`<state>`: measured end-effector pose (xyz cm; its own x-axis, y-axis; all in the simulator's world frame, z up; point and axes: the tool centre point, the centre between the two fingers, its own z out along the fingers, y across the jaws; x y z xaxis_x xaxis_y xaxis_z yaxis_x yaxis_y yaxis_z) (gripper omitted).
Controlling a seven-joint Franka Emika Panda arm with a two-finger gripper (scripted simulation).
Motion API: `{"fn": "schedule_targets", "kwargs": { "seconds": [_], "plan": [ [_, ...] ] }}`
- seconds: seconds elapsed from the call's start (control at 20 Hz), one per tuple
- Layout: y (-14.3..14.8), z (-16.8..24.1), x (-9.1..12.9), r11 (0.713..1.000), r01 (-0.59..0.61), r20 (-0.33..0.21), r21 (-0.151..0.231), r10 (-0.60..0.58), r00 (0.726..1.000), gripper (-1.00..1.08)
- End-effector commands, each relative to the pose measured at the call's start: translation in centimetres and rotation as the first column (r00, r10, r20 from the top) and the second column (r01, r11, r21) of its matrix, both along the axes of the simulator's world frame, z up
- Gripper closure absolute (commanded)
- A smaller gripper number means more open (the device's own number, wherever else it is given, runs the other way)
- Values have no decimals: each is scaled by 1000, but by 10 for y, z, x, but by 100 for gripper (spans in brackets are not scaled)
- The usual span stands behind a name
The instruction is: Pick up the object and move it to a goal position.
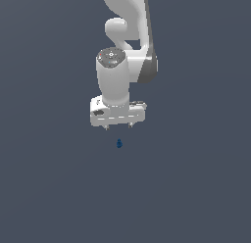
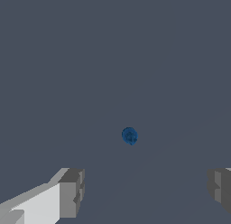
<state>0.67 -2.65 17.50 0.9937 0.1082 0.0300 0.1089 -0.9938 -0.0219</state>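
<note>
The white robot arm (image 1: 128, 51) reaches down from the top of the exterior view over a flat, plain grey-blue floor (image 1: 44, 188). Its wrist ends in a broad white gripper (image 1: 118, 126) that points downward, with two short fingers showing as small stubs under the white body.

The fingers stand wide apart and hold nothing. In the wrist view the two grey fingertips (image 2: 72, 191) sit at opposite sides of the picture, with a broad stretch of bare floor between them. One finger shows its white side and its grey ridged pad; the other is partly cut off by the edge of the picture.

The object (image 1: 119, 143) is a tiny dark blue blob, roughly round and far smaller than the gripper. In the exterior view it lies on the floor just below the gripper, in line with the gap between the two fingers, and clear of both. The wrist view shows the same blob (image 2: 129, 136) lying beyond the fingertips, slightly nearer the white-sided finger than the cut-off one, and touching neither. Its surface looks a little mottled, with lighter blue patches, though it is too small to make out any finer shape.

How high the fingertips are above the floor cannot be told from these views.
</note>
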Motion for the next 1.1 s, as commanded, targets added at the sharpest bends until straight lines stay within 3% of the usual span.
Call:
{"fn": "schedule_targets", "kwargs": {
  "seconds": [0.0,0.25,0.5,0.75,1.05],
  "plan": [
    [-1,-5,0,998,-59,-1,-5,59,998,-92],
    [-2,-17,0,980,-200,-6,-15,200,980,-92],
    [-4,-28,0,940,-339,-11,-22,339,941,-92],
    [-5,-40,0,881,-472,-17,-27,471,882,-92],
    [-5,-53,-1,786,-617,-23,-29,617,787,-92]
  ]
}}
